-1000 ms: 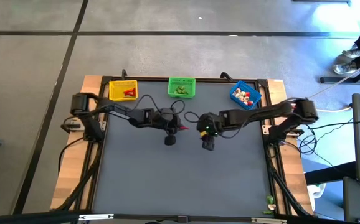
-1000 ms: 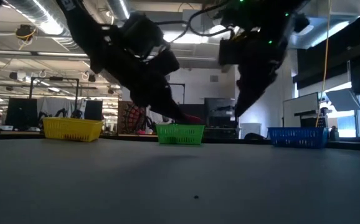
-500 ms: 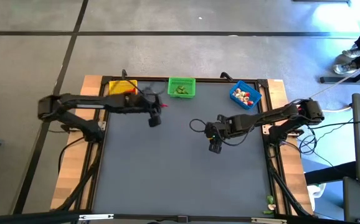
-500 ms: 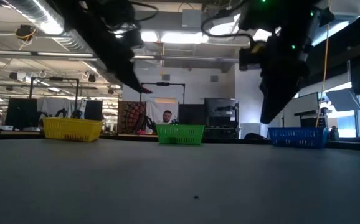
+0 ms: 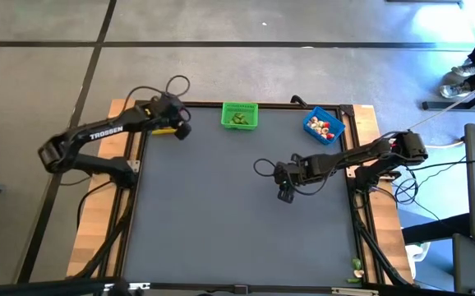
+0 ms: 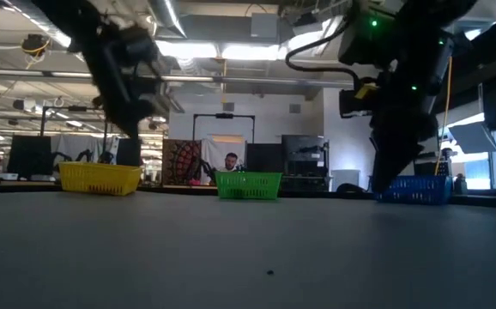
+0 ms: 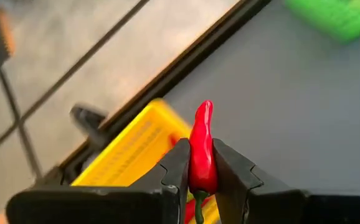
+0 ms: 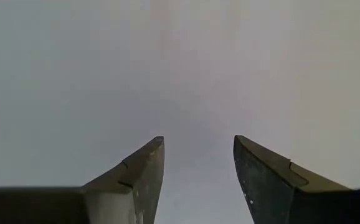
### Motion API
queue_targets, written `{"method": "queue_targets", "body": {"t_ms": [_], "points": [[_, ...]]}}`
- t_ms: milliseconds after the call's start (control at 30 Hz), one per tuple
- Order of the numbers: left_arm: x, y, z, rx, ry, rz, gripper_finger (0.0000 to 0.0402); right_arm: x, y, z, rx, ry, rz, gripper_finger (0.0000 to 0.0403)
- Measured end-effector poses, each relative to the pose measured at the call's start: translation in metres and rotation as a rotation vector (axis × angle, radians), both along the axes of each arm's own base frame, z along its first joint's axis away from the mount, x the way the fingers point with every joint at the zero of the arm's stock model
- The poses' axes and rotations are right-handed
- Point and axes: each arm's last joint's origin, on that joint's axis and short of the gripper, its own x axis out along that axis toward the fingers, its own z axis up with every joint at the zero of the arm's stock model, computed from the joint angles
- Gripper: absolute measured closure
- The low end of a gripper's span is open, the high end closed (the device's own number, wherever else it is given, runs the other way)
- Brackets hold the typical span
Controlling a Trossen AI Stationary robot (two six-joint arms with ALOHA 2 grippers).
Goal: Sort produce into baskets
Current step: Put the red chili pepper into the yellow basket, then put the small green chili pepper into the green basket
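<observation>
Item: small red toy chilli pepper point(image 7: 201, 149), plastic, upright, clamped between the two dark fingers of the left hand point(image 7: 200, 171). Location: above the yellow rectangular mesh-sided plastic basket point(image 7: 130, 152) at the far left corner of the dark grey surface point(image 5: 221, 214); that basket is largely hidden under the arm from above.

Item: green rectangular mesh-sided plastic basket point(image 5: 239, 116), far edge, centre; holds green pieces point(image 5: 238, 118).

Item: blue rectangular mesh-sided plastic basket point(image 5: 324, 125), far right, set at an angle; holds red and pale cream pieces point(image 5: 323, 127).

Item: right hand point(image 8: 197, 174), fingers apart, holding nothing, pointing down over bare surface right of centre, well apart from all three baskets.

Beyond the surface: a workshop room with monitors; a seated person point(image 6: 231, 162) visible behind the green basket.
</observation>
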Motion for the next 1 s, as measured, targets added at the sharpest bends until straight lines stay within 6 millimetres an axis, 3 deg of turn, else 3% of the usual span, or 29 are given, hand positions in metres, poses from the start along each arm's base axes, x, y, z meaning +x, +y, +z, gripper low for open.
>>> {"method": "queue_targets", "body": {"t_ms": [167, 300, 700, 1000], "points": [[-0.022, 0.015, -0.026, -0.068, 0.064, 0.126, 0.0348, 0.003, 0.000, -0.001, -0.008, -0.055, -0.006, 0.0210], [-0.029, 0.020, -0.032, -0.089, 0.069, 0.176, 0.0346, 0.005, 0.000, -0.001, -0.005, -0.080, -0.006, 0.0210], [-0.033, 0.020, -0.030, -0.091, 0.093, 0.162, 0.0246, 0.006, 0.000, -0.001, -0.001, -0.084, -0.002, 0.0210], [-0.007, 0.004, -0.008, -0.027, -0.159, -0.048, 0.0233, 0.007, 0.001, -0.001, 0.011, -0.093, -0.001, 0.0210]]}}
